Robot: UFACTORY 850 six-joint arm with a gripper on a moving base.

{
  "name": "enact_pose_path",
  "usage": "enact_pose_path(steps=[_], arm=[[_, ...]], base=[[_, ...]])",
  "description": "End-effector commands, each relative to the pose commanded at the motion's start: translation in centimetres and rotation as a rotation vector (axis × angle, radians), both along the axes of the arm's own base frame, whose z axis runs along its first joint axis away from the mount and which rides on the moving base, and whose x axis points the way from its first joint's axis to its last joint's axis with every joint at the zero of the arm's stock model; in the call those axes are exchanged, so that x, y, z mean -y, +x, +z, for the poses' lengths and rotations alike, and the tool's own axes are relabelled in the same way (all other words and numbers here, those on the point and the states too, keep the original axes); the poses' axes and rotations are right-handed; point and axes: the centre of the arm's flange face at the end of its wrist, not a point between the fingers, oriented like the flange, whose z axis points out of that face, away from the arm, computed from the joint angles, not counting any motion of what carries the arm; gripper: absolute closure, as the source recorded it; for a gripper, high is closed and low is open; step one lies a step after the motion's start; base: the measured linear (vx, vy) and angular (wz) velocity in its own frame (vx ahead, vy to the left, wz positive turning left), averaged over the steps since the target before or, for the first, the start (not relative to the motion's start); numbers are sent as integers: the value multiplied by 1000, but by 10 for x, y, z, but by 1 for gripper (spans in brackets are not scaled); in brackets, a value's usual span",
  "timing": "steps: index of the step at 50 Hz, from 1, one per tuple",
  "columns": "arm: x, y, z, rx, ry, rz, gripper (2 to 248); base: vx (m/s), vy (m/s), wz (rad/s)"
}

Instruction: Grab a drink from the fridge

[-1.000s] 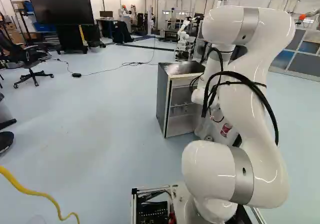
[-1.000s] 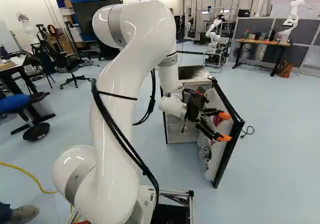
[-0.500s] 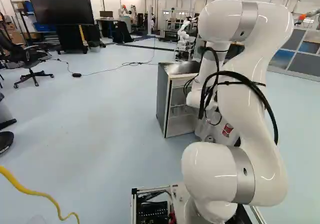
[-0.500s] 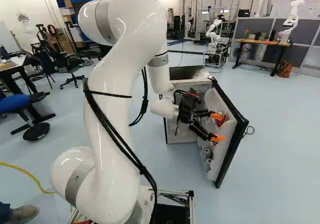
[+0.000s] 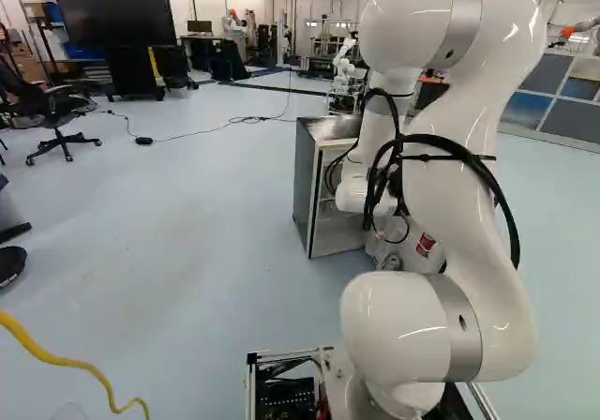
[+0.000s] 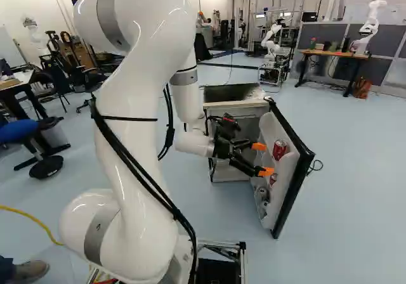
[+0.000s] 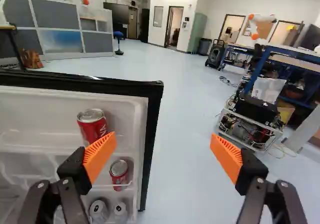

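Gripper (image 6: 262,158) spread wide, I see floor (image 7: 175,154) between my fingers, past the fridge door's black edge (image 7: 152,134); a red can (image 7: 92,126), silver-topped, sits in the door near one fingertip, a second can (image 7: 119,172) below.

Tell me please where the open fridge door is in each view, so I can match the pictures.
Left base view: fridge door right of the middle, mostly behind the arm.
Right base view: fridge door right of the middle.
Wrist view: fridge door ahead, beyond one of the fingers.
Shared landmark: a red can on the door.
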Motion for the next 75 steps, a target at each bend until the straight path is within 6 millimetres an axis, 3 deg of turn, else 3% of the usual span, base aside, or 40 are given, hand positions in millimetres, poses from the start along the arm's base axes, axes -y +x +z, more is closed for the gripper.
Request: enact_pose_path(steps=[19, 34, 47, 75], arm=[[-39, -8, 1, -40, 4, 240, 3], [-69, -1, 1, -54, 7, 470, 3], [-91, 16, -3, -58, 8, 649, 3], [-112, 64, -40, -91, 27, 940, 3]], base=[[0, 0, 0], [0, 0, 0], [0, 0, 0], [0, 0, 0]])
